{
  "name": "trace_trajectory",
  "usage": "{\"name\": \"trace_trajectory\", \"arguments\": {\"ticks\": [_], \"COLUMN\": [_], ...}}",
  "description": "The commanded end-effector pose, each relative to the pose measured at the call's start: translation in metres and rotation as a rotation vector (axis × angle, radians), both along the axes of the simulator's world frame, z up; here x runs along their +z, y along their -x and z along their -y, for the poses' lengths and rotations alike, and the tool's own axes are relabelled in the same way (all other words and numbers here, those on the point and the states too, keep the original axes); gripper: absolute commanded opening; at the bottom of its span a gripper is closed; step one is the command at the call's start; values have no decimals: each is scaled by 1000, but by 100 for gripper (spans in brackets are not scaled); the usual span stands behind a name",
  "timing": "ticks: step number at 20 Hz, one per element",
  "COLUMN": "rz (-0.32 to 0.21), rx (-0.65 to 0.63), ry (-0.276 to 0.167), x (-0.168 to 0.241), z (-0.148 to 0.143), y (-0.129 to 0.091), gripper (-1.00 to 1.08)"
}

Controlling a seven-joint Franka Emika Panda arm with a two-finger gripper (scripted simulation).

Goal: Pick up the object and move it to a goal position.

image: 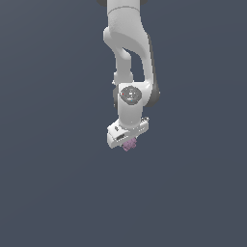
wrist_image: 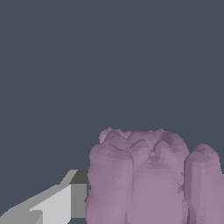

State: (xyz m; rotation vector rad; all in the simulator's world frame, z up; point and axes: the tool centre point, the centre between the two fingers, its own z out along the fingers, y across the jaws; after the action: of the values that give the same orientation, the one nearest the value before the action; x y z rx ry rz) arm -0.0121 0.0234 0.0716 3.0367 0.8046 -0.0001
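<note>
One white Panda arm reaches down from the top edge of the exterior view against a flat, dark slate-blue backdrop, its links stacked nearly in line and a round grey joint cap facing the camera just above the wrist. At the lower end sits the gripper, its pale hand block tilted so that the side toward the exterior view's left hangs a little lower than the other. Directly beneath that block, touching it and partly hidden by it, is the object, a small pinkish-purple lump far smaller than the hand above it; only its lower part peeks out. The fingers themselves are too small and too hidden in this view to make out separately. The wrist view shows the object very close up, filling much of the frame as a cluster of rounded, bumpy lobes in dull mauve, with deep vertical creases between them. Pressed against one flank of the lump is a light grey finger with a darker pad face meeting the purple surface; the opposite finger is not visible, being either out of frame or behind the lump. From the finger's contact and the lump's seat right under the hand, the gripper appears clamped on the object. Everything around is the same plain blue-grey, and no surface edge or shadow shows whether the lump rests on anything.
</note>
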Motion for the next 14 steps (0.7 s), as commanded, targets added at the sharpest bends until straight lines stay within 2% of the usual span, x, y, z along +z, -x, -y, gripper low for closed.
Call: {"name": "trace_trajectory", "arguments": {"ticks": [1,14], "rz": [1,0], "rx": [0,0], "ry": [0,-1], "x": [14,115], "z": [7,54], "y": [5,37], "gripper": [-100,-100]}}
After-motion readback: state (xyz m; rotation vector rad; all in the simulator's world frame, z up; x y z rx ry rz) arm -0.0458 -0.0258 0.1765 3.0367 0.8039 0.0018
